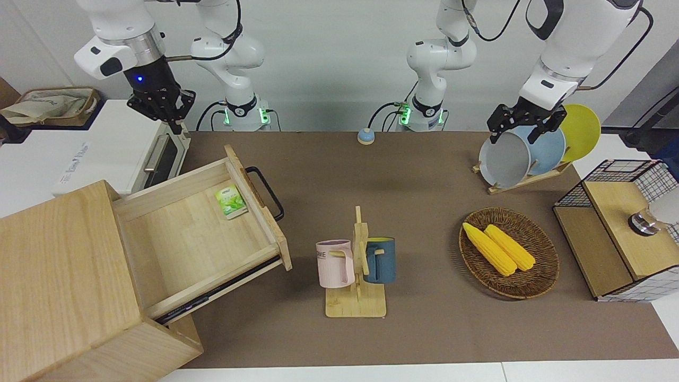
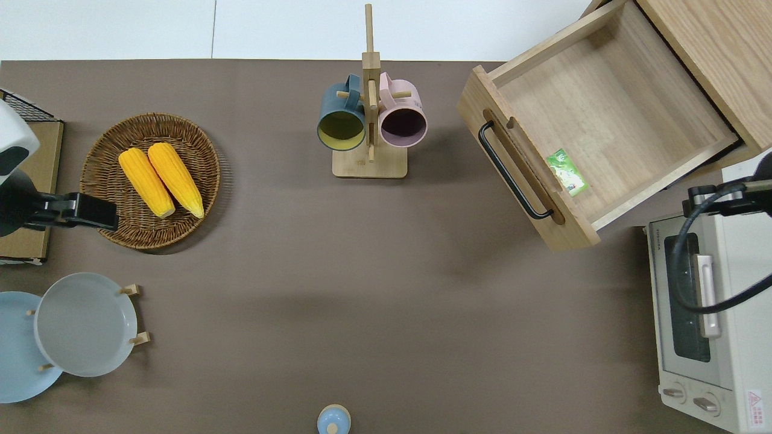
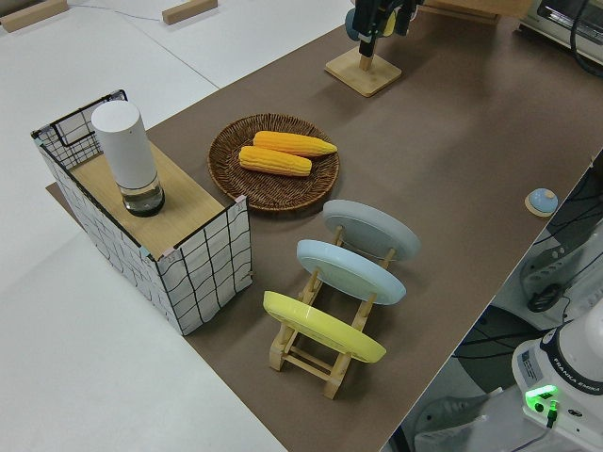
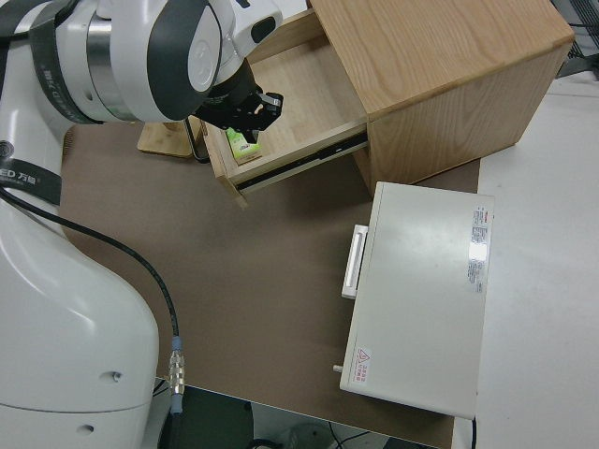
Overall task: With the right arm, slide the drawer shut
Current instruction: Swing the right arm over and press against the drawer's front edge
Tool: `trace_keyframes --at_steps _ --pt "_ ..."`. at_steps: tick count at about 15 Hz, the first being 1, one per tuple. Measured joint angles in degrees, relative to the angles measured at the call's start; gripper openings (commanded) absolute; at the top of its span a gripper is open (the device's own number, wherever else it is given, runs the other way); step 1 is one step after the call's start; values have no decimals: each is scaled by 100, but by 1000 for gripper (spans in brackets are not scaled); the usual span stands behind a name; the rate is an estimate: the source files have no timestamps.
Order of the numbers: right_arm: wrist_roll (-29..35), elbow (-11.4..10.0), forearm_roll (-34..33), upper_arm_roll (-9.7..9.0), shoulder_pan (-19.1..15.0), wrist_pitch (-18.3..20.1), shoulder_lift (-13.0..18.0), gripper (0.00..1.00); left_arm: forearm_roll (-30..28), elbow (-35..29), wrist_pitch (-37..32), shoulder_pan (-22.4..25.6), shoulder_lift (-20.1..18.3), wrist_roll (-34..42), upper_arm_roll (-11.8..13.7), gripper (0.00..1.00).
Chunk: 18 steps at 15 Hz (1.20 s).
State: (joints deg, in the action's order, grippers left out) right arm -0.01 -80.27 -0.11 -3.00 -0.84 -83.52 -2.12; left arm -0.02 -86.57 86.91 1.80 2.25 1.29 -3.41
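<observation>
One drawer (image 1: 201,239), pulled well out of its wooden box (image 1: 69,297) at the right arm's end of the table — black handle (image 2: 512,172) facing the mug stand (image 2: 369,120), a small green packet (image 2: 567,172) lying inside. Right gripper (image 1: 171,114) up in the air over the white oven (image 2: 711,325), clear of the drawer; fingers' spread — cannot tell. Left arm parked.

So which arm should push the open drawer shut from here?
Right, probably. The right gripper hangs over the oven, beside the open drawer and its handle. The left arm is parked at the opposite end.
</observation>
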Motion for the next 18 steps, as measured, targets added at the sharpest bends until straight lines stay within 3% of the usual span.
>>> trace_keyframes --at_steps 2,7,13,18 --pt "498 26 0 -14 264 24 16 0 0 0 0 0 0 0 0 993" --pt "2577 120 0 -48 1383 -33 -12 0 0 0 0 0 0 0 0 993" --pt "4626 114 0 -82 2001 -318 -391 0 0 0 0 0 0 0 0 993" --pt "6070 26 -17 -92 2268 -464 -820 0 0 0 0 0 0 0 0 993"
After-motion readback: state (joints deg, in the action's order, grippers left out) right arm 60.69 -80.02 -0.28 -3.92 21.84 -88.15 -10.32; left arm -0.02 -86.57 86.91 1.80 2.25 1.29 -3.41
